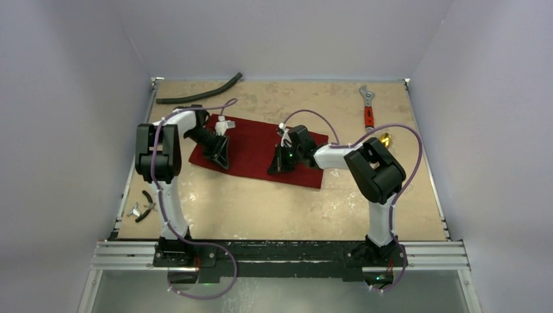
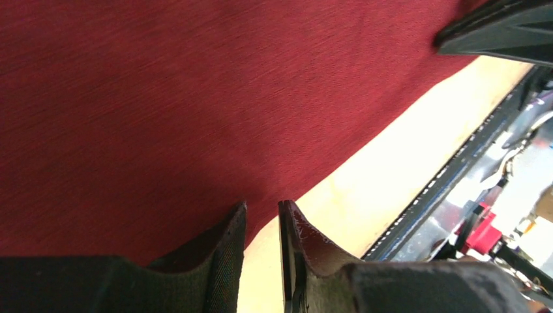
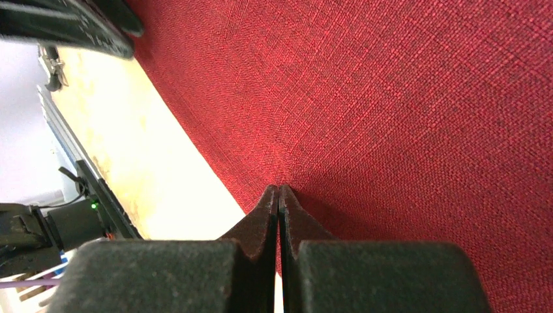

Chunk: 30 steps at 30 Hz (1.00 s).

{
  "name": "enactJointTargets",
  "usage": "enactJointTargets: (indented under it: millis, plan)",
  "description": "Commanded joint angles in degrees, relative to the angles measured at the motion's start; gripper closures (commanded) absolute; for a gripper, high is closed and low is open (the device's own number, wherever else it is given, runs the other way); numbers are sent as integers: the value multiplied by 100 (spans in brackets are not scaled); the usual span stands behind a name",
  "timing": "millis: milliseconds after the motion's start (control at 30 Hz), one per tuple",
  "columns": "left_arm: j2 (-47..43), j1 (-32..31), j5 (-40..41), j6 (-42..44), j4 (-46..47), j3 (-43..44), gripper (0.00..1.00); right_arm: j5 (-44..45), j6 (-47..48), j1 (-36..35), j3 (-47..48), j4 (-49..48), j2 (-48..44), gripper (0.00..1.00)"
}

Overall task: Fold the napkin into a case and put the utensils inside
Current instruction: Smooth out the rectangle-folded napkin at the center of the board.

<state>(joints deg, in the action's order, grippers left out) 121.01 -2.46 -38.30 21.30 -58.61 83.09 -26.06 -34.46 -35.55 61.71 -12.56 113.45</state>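
The dark red napkin lies flat and unfolded on the table, and fills the left wrist view and the right wrist view. My left gripper is at its near left edge, its jaws a little apart and straddling the edge, one finger over cloth and one over table. My right gripper is at the near edge, its jaws shut on the hem of the cloth. The gold utensils lie right of the napkin, mostly hidden behind my right arm.
A red-handled wrench lies at the back right. A black hose lies at the back left. Small black-handled pliers sit at the near left edge. The table's black front rail shows past the napkin.
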Motion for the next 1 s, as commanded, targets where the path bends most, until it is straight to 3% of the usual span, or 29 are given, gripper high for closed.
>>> enactJointTargets:
  millis: [0,200,567,800,967]
  plan:
    - [58,499,1002,450,-51,348,76,524,327,83,-339,737,55,100]
    - [-189,781,1584,524,14,565,77,549,341,92,-392,745,13,100]
    - [-894,852,3551,541,1003,261,78,533,343,127,-435,737,-69,100]
    - [-1149,839,3276,421,761,608,78,427,373,132,-344,749,-174,100]
    - [-1581,675,2342,388,283,732,75,-10,380,127,-224,705,-276,97]
